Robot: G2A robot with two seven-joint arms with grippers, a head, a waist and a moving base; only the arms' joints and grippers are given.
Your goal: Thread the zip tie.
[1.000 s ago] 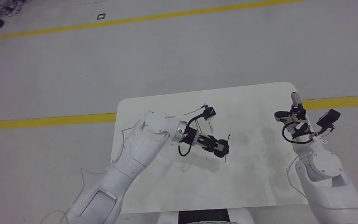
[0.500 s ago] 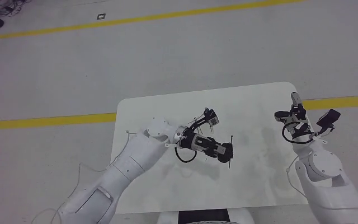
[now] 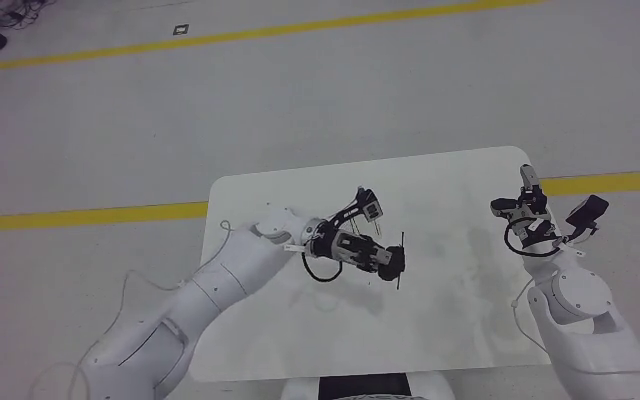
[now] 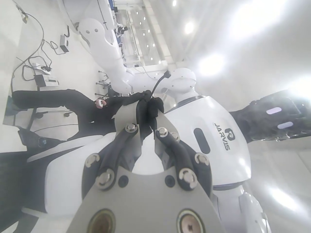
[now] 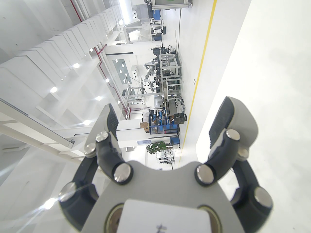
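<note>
Thin black plastic zip tie [image 3: 402,243] sits pinched in our left jaws; we should bring our spread right jaws to its free end.

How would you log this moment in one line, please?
left gripper: shut on thin black plastic zip tie over white table | right gripper: open, empty, near table's right edge | zip tie: straight, not looped

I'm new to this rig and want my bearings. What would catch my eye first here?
The left gripper, over the middle of the white table, is shut on a thin black plastic zip tie. The right gripper hangs open near the table's right edge, holding nothing.
</note>
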